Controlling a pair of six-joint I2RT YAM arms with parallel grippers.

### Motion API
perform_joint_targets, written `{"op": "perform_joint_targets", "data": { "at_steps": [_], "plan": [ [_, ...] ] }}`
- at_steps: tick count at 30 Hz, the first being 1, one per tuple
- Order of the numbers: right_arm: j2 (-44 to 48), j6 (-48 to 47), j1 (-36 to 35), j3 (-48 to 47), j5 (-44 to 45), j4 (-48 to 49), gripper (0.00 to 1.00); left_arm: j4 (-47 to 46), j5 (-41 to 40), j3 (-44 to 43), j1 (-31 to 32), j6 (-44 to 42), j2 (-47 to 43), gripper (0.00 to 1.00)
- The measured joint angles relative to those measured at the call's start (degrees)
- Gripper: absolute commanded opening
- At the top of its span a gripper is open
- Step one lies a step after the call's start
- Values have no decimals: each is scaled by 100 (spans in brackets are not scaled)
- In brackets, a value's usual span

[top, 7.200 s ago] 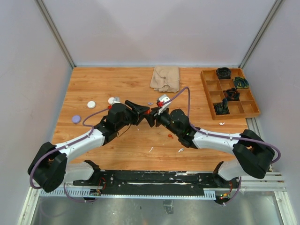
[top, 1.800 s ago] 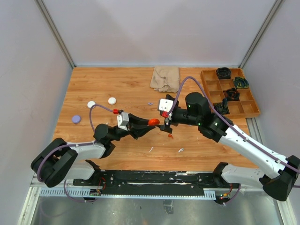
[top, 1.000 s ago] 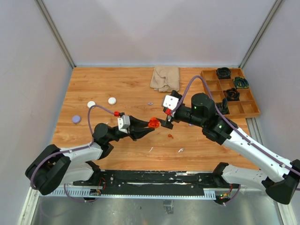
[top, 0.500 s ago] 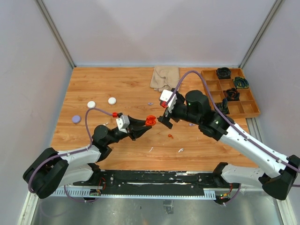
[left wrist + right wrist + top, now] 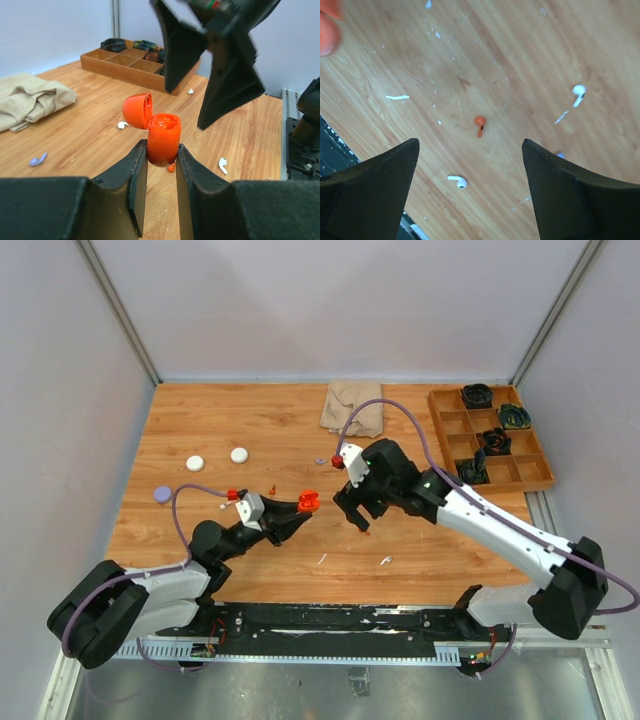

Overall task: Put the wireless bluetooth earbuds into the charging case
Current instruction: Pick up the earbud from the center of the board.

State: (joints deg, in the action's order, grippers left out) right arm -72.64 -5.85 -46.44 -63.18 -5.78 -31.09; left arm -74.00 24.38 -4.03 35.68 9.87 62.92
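Your left gripper clamps the red case (lid flipped open) above the table. Your right gripper hangs spread wide over a red bud lying there, white buds nearby.

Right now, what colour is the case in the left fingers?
The charging case is orange-red, seen best in the left wrist view.

white links, black joints, purple cables, white wrist boxes; right tool: black wedge fingers
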Motion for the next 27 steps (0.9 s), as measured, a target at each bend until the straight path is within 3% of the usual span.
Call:
{"op": "perform_joint_targets", "data": {
  "at_steps": [19,27],
  "plan": [
    [-2343,1231,302,-413,328,-748,50,291,-181,208,-4,-516,-966,0],
    [-2857,1381,308,-590,409,-774,44,420,-227,208,-4,-568,-1023,0]
  ]
}}
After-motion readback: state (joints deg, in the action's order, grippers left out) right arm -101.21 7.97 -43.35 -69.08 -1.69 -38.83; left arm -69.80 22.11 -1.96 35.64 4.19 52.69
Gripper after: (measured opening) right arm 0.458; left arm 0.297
